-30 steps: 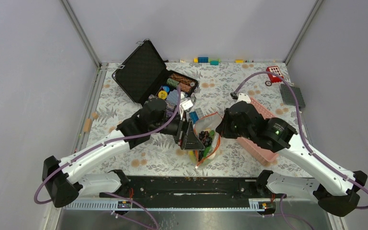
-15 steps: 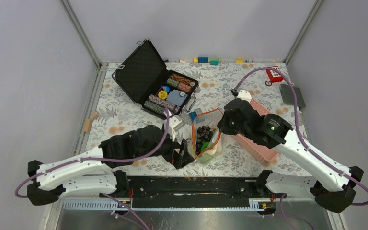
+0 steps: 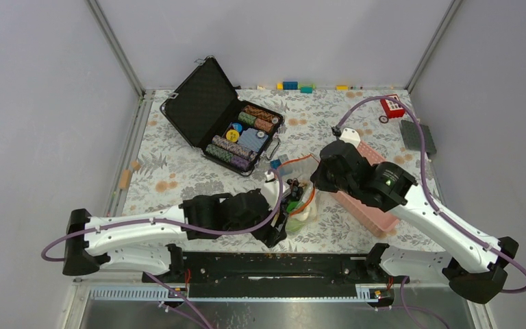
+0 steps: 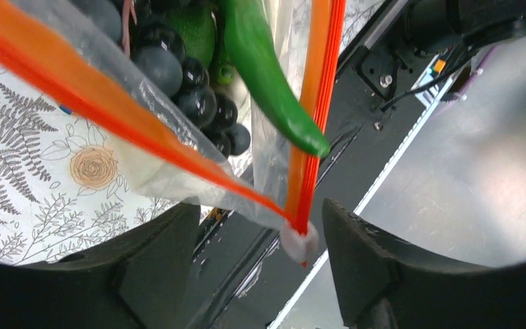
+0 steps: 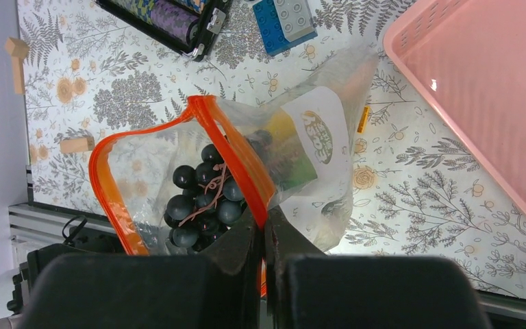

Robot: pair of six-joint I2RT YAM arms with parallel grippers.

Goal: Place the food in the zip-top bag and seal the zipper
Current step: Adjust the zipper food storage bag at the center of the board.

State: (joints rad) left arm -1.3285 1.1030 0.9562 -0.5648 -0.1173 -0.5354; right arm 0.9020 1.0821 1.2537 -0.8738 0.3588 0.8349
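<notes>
- Your left wrist camera shows the left hand (image 4: 259,229) wide open. It has one finger on each side of the small white slider (image 4: 300,241) and is not pinching it.
- You cannot see that from above. There the left hand is only a dark lump at the near end of the bag (image 3: 301,209).
- Your right wrist camera shows the right hand (image 5: 265,229) squeezed tight on the orange zipper (image 5: 229,144). It holds the side of the mouth next to the white label (image 5: 318,137) with green print.
- This view also shows the mouth is open. The orange strip makes a wide loop.
- Close up on the left, the two orange strips meet at the slider and spread apart from there.
- A long green pod (image 4: 267,82) lies between the strips, with its tip near the slider.
- Dark grapes (image 5: 202,195) sit inside the clear, floppy plastic.
- The bag is held up above the desk (image 3: 178,171) between your two arms, just beside the pink basket (image 5: 479,103).
- A blue brick (image 5: 284,20) lies near its far end.
</notes>
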